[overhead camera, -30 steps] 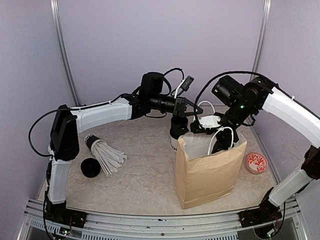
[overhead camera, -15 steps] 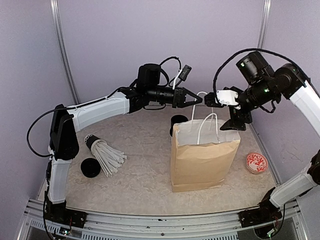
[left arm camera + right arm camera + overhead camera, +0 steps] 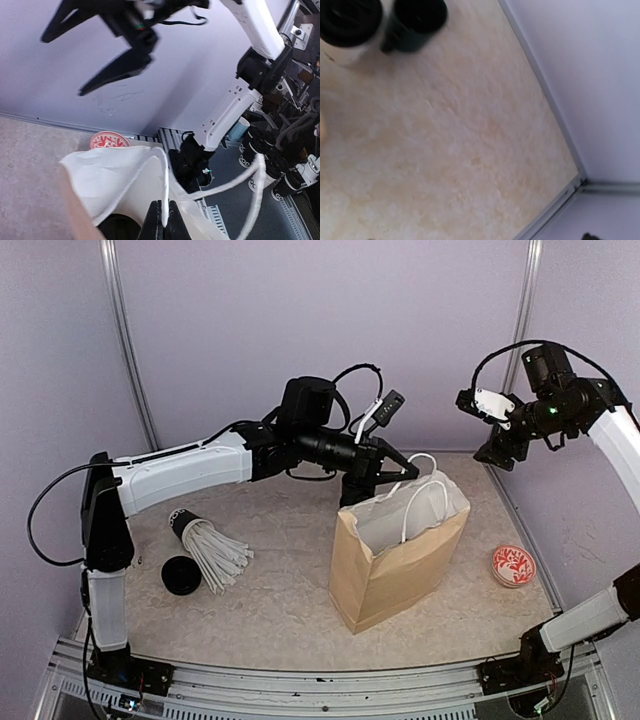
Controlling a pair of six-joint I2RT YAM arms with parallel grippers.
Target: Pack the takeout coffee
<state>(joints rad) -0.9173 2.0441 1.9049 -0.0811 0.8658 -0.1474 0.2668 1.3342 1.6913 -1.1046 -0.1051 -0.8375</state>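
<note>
1. Your left gripper (image 3: 398,470) reaches over the table (image 3: 290,610) to the mouth of the brown paper bag (image 3: 390,565). Its jaws are pinched tight on one white cord handle (image 3: 165,185) of the bag.
2. The bag stands right of the table's centre and is tilted, with its open top leaning toward 2 o'clock. You cannot tell whether its base rests fully on the table.
3. Your right gripper (image 3: 487,430) hangs high in the air at the bag's 1 o'clock, well apart from it. Its jaws are spread wide and hold nothing.
4. In the right wrist view, one takeout cup (image 3: 347,25), white with a black lid, stands upright on the table. A dark green mug (image 3: 415,20) is just beside it at its 3 o'clock.
5. A dark rounded shape shows low inside the bag mouth in the left wrist view. You cannot tell what it is.
6. At the bag's 9 o'clock, a black cup (image 3: 180,523) lies on its side with white straws (image 3: 218,552) fanning out of it. A round black lid (image 3: 181,575) lies just beside it.
7. A red and white dish (image 3: 513,565) sits at the bag's 3 o'clock, near the right wall.
</note>
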